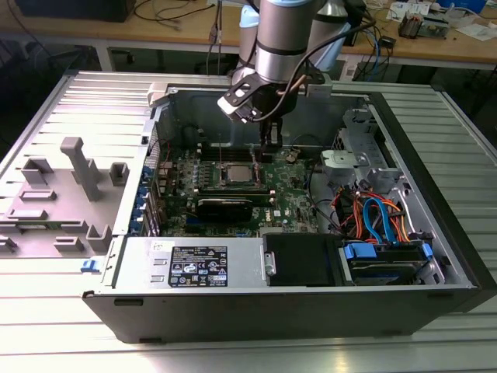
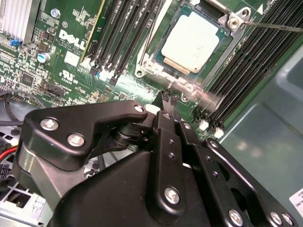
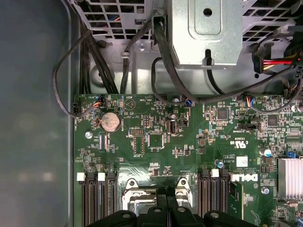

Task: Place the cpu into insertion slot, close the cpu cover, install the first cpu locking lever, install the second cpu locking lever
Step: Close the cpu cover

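I see my gripper (image 2: 168,100) pressed together, tips hovering just beside the slot (image 2: 214,56) mid-board (image 2: 28,66), where the cpu (image 2: 193,40) sits seated with the cover still open.

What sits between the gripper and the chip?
In the second wrist view, only the silver frame and some green board separate gripper and cpu.

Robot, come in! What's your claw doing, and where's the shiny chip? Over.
Gripper shut, empty, tips beside the insertion slot. Cpu seated in it. Thin metal rod slants over the memory slots alongside.
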`<action>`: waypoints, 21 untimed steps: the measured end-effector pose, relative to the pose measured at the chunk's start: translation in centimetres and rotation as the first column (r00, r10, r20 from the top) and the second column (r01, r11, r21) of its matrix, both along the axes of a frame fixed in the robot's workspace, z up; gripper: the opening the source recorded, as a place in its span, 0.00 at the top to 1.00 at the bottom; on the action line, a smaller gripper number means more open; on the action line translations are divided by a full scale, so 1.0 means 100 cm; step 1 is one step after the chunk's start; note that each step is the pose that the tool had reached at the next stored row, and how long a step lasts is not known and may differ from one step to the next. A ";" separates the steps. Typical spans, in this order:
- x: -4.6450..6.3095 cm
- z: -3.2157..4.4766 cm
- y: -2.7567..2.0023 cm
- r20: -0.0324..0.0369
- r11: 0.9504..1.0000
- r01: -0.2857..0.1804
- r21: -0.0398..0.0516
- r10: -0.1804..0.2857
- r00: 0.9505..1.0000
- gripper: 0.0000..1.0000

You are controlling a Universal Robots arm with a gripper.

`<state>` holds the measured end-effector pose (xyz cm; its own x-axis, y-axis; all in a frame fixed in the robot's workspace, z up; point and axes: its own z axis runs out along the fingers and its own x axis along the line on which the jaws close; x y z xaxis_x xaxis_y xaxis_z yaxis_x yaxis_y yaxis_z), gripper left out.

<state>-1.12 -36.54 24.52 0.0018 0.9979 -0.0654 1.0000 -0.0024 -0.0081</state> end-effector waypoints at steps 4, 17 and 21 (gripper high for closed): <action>-0.003 0.0000 0.0000 0.000 1.000 0.000 0.000 0.000 1.000 0.89; -0.010 -0.0011 -0.0002 0.000 1.000 0.000 0.001 0.000 1.000 0.89; -0.010 -0.0013 -0.0002 0.000 1.000 0.000 0.001 0.000 1.000 0.89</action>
<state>-2.15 -36.57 24.39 0.0017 0.9979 -0.0641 1.0000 -0.0022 -0.0081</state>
